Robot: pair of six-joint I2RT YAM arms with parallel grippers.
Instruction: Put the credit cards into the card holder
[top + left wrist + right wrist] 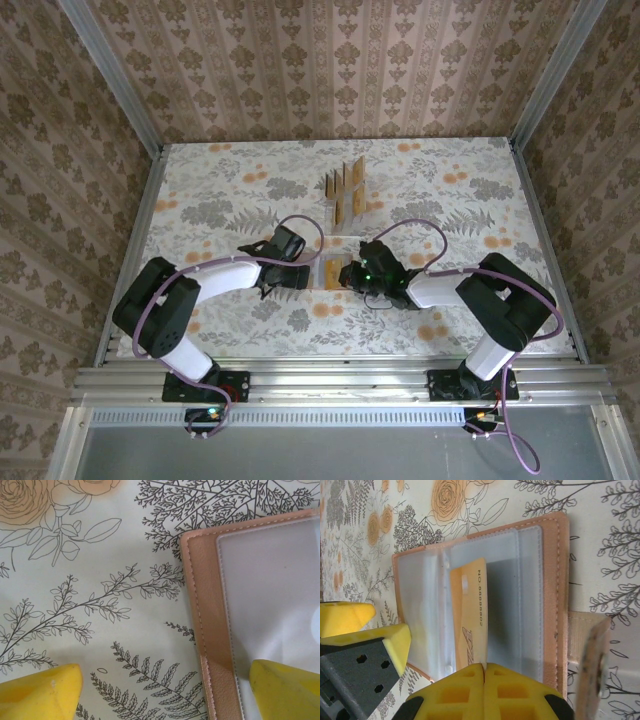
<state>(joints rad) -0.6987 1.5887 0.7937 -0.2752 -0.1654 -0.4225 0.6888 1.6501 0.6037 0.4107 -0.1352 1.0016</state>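
The card holder (555, 580) lies open at the middle of the tabletop (220, 180), nearer its near edge, with one credit card (470, 615) partway into a clear pocket (520, 595). The closed right fingers (510, 690) meet the card's outer end, pinching it, so the push should run straight along the pocket and stay low lest the card buckle. The left fingers (40, 692), spread wide, straddle the holder's edge, placed to pin it, while toward the far edge the remaining cards (352, 178) sit upright in a stand (340, 205), clear of both arms.
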